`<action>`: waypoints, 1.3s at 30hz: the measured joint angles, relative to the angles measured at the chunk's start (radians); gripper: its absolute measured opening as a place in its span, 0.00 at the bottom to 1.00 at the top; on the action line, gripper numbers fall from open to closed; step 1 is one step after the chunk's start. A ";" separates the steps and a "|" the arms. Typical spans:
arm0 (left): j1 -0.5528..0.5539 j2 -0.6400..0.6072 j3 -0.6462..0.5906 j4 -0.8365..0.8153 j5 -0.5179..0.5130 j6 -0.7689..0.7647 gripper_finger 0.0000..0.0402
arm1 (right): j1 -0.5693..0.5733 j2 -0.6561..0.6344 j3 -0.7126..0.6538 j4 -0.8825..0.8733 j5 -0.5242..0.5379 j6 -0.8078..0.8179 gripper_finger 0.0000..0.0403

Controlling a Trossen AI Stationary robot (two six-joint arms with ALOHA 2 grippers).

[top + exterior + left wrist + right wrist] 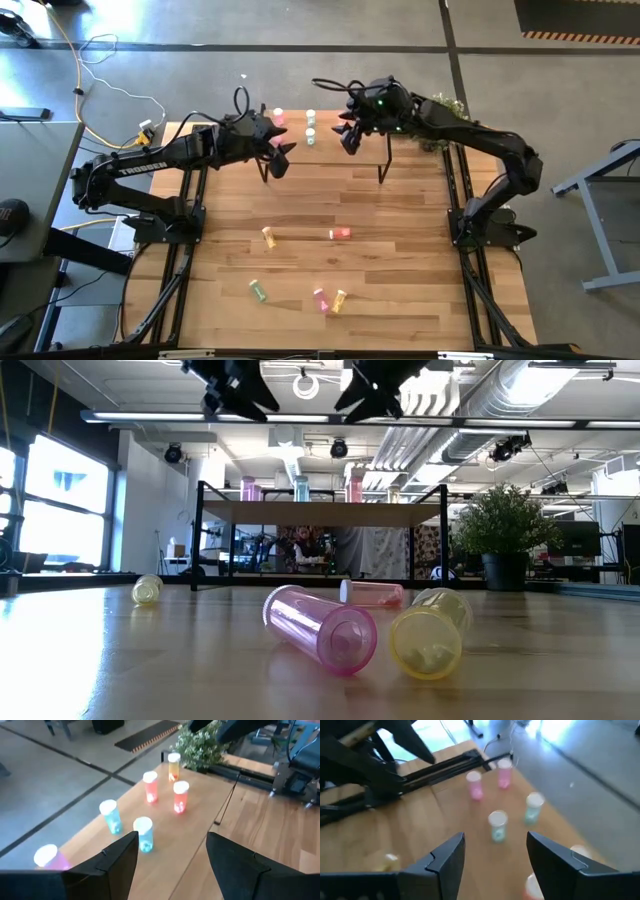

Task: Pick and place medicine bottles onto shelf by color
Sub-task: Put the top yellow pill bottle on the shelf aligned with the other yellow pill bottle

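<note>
The shelf (325,140) stands at the table's far side, with several bottles upright on its top: pink (278,117) and teal (311,135) ones in the high view. My left gripper (283,155) hovers open over the shelf's left end. The left wrist view shows teal (144,834), red (180,796) and pink (47,857) bottles ahead of it. My right gripper (348,135) hovers open over the shelf's middle, to the right of the teal bottles. Several bottles lie on their sides on the table nearer the front: yellow (268,237), red (340,233), green (258,290), pink (321,300).
A potted plant (445,110) stands at the table's far right corner. In the low view a pink bottle (320,630) and a yellow one (428,632) lie close to the near edge. Both arm bases sit at the table's left and right sides.
</note>
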 joint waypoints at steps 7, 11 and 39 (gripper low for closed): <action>0.000 0.000 0.000 -0.081 0.000 -0.055 0.56 | 0.074 0.000 0.044 -0.146 -0.006 0.258 0.51; -0.001 0.000 0.000 -0.158 0.000 -0.169 0.56 | 0.115 0.000 0.044 -0.201 -0.010 0.357 0.51; -0.513 0.105 -0.001 -0.743 -0.169 -1.535 0.56 | -0.002 0.000 0.044 -0.192 -0.016 -0.072 0.51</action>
